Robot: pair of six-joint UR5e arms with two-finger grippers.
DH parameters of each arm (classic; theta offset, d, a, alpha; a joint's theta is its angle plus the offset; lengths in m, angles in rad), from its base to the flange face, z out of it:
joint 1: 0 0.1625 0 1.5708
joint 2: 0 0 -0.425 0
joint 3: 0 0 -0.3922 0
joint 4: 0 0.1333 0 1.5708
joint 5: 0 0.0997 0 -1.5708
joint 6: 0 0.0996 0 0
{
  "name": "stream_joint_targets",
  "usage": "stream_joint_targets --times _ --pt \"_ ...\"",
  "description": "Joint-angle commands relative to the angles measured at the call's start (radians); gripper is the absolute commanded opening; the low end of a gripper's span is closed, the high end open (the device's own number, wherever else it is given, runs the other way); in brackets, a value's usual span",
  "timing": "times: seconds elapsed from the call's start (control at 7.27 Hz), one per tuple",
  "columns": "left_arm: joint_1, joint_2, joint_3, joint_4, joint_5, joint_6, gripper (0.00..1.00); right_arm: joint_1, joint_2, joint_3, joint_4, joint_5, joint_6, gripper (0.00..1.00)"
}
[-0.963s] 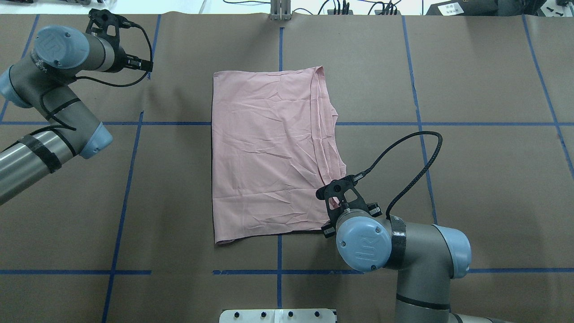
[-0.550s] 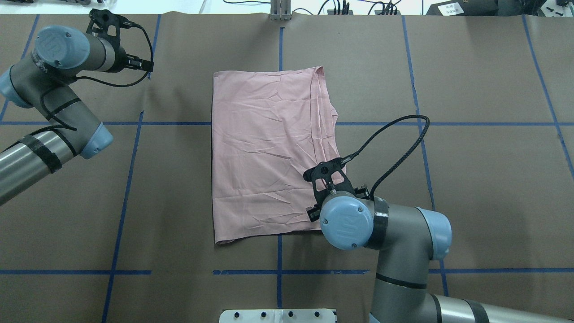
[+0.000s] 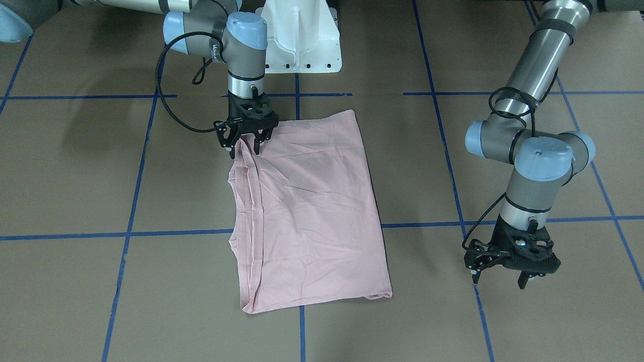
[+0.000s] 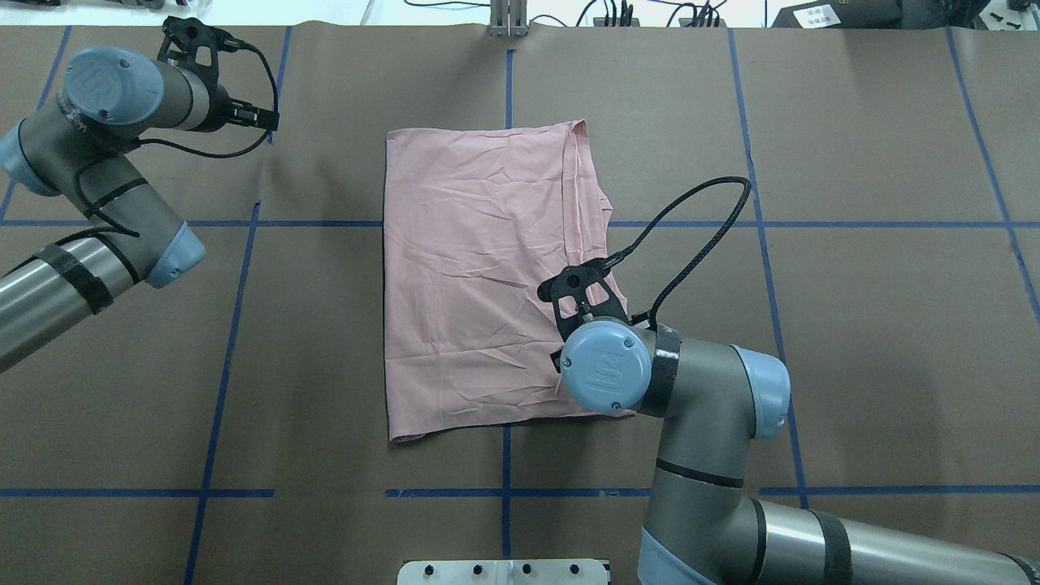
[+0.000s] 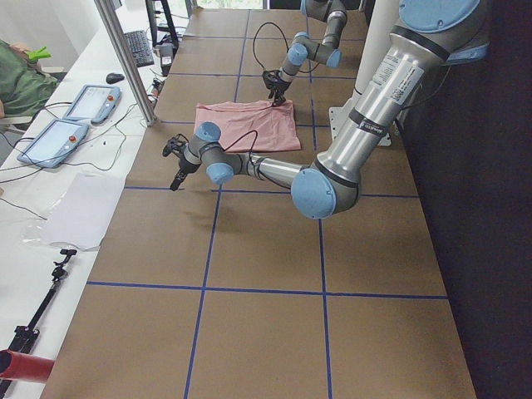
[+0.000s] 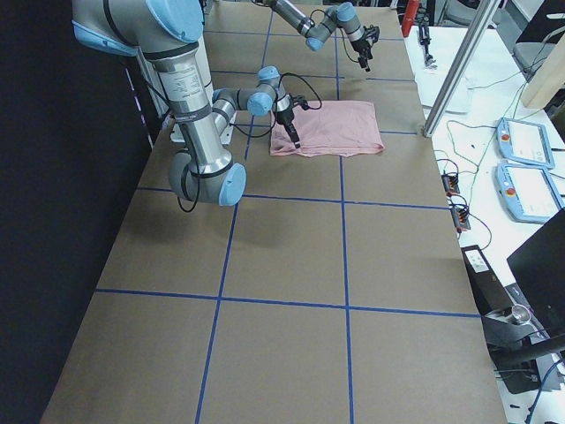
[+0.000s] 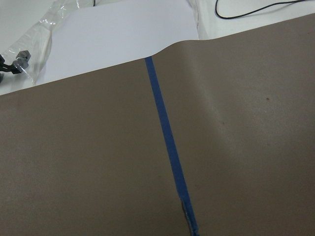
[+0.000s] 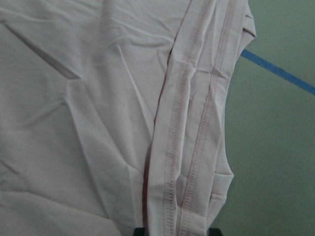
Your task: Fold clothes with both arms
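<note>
— Which tool is nearer the T-shirt [image 4: 479, 268]?
— The right tool [image 3: 243, 147]. It stands at the shirt's near right corner, on the robot's side. Its fingers are partly spread astride the layered edge and, as far as I can judge, not pinching it yet.
— And the shirt itself?
— Flat on the worktop [image 4: 853, 325], plain side up, folded narrow, with its long axis running away from the robot. I'd guess the next fold carries that near corner along it.
— The left tool [image 3: 499, 280]?
— At the far end, well apart to the left, spread and holding nothing.
</note>
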Motion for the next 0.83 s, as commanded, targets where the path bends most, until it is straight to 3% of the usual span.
stream_joint_targets --times 0.0,0.14,0.41,0.69 --pt "0.001 0.001 0.0 -0.001 0.0 0.0 1.0 -0.003 -0.005 -0.002 -0.002 0.007 -0.005 0.52" --pt "-0.001 0.001 0.0 -0.001 0.0 0.0 1.0 -0.003 -0.004 -0.002 -0.002 0.007 -0.004 0.51" --pt "-0.001 0.001 0.0 -0.006 0.0 -0.002 1.0 -0.004 0.001 0.005 -0.002 0.011 -0.005 0.22" --pt "0.001 0.001 -0.002 -0.008 0.0 -0.003 1.0 -0.001 -0.002 0.009 -0.001 0.018 -0.005 0.1"
